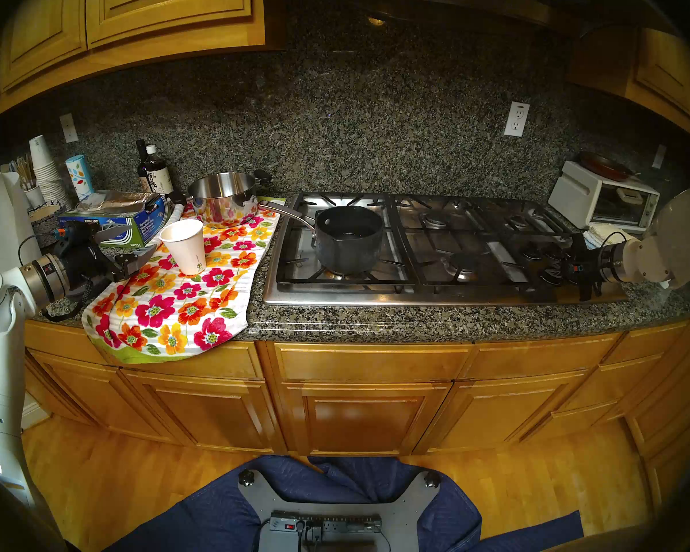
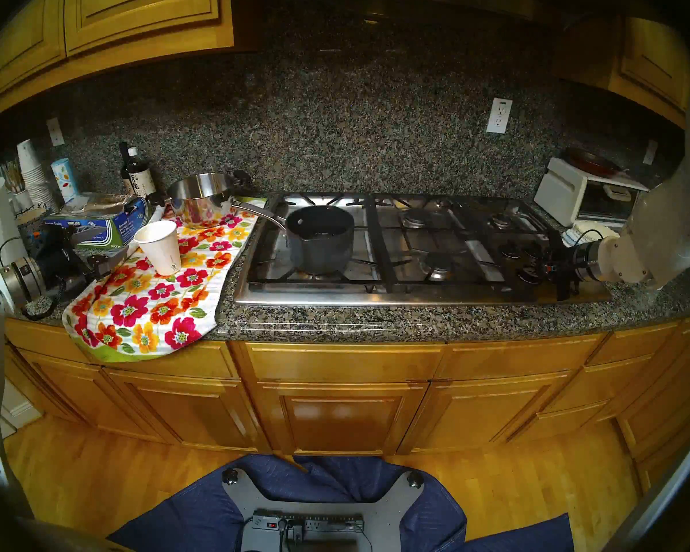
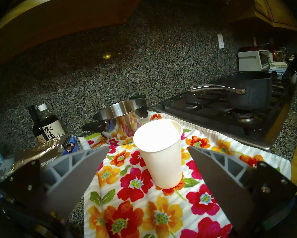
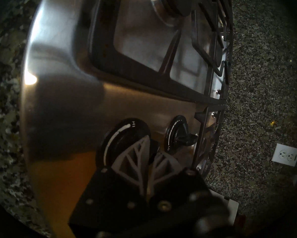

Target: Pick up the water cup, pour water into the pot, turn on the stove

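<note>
The water cup (image 1: 186, 246) (image 2: 160, 246) (image 3: 159, 155) stands upright on a floral towel, left of the stove. My left gripper (image 1: 144, 239) (image 3: 149, 147) is open and empty, its fingertips just left of the cup and not touching it. The dark pot (image 1: 349, 238) (image 2: 320, 236) (image 3: 250, 91) sits on the stove's front left burner, handle pointing back left, with a shiny film at its bottom. The stove (image 1: 415, 296) (image 2: 375, 296) (image 4: 67, 95) fills the counter's middle. My right gripper (image 1: 554, 268) (image 2: 530, 266) (image 4: 152, 145) is shut on a black stove knob (image 4: 120, 139) at the stove's right end.
A shiny steel pot (image 1: 221, 198) stands behind the cup on the floral towel (image 1: 168, 312). A foil box (image 1: 116, 220), dark bottles (image 1: 154, 172) and stacked white cups (image 1: 44, 169) crowd the left. A toaster oven (image 1: 602, 200) stands at the back right. A second knob (image 4: 180, 134) is beside the held one.
</note>
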Controlling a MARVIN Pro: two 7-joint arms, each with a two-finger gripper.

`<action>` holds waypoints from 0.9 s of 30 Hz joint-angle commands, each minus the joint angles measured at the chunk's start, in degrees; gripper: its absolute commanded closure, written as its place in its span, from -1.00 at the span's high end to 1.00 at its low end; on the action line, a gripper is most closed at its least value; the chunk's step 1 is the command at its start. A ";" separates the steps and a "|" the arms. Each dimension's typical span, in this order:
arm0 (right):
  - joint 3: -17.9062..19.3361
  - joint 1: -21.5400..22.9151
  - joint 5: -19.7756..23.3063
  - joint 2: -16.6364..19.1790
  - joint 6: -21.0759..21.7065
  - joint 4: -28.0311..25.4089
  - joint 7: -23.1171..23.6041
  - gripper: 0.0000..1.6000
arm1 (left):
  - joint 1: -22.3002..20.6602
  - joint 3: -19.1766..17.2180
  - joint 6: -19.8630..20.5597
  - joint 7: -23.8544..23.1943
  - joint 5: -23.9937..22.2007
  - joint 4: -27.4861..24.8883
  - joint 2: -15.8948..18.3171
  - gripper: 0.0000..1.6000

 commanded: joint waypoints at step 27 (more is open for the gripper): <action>1.53 5.47 32.32 2.41 -4.81 2.17 34.11 -1.00 | -1.03 -0.95 -0.23 -0.09 -0.54 -1.07 0.70 1.00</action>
